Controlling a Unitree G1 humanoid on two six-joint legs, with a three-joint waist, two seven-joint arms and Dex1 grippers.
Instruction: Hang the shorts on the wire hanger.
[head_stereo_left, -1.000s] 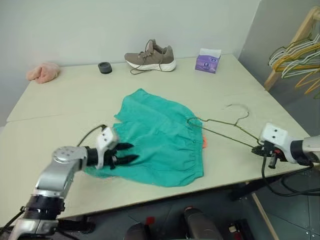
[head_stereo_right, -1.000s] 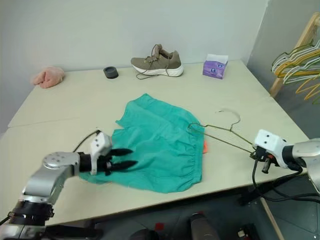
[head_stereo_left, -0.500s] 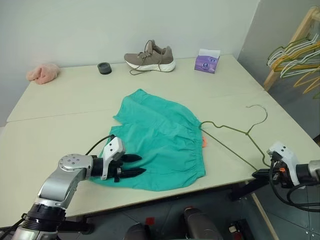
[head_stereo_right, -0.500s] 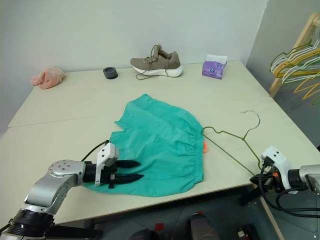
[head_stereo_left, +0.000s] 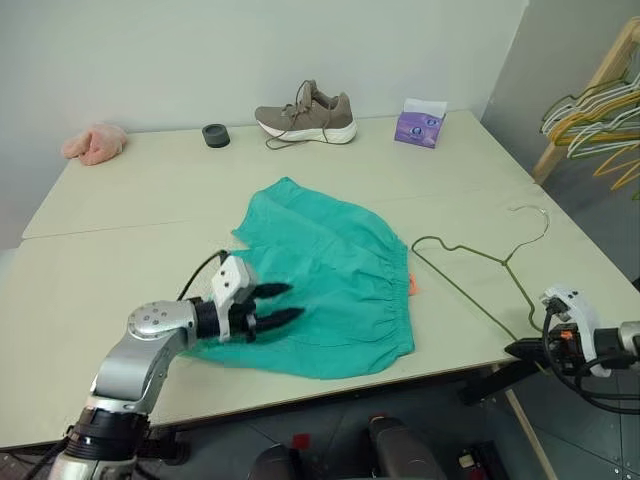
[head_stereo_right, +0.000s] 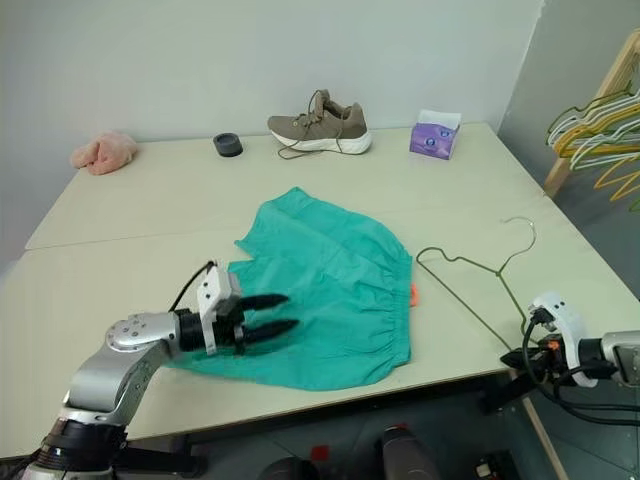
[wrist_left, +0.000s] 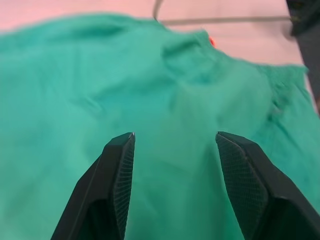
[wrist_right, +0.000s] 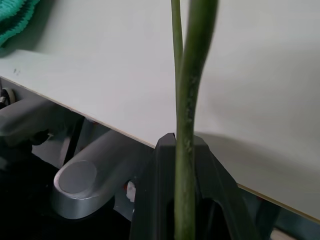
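While right hand (wrist_right: 176, 200) clamps wire hanger (head_stereo_left: 480, 275) — hook far-right | left hand (head_stereo_left: 283, 304) apart

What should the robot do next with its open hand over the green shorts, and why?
Probably lower the left gripper and pinch the shorts. Its fingers are open just above the cloth and hold nothing. The right gripper is shut on the wire hanger, which lies beside the shorts, not in them. The cloth likely has to be lifted before the wire can slide through.
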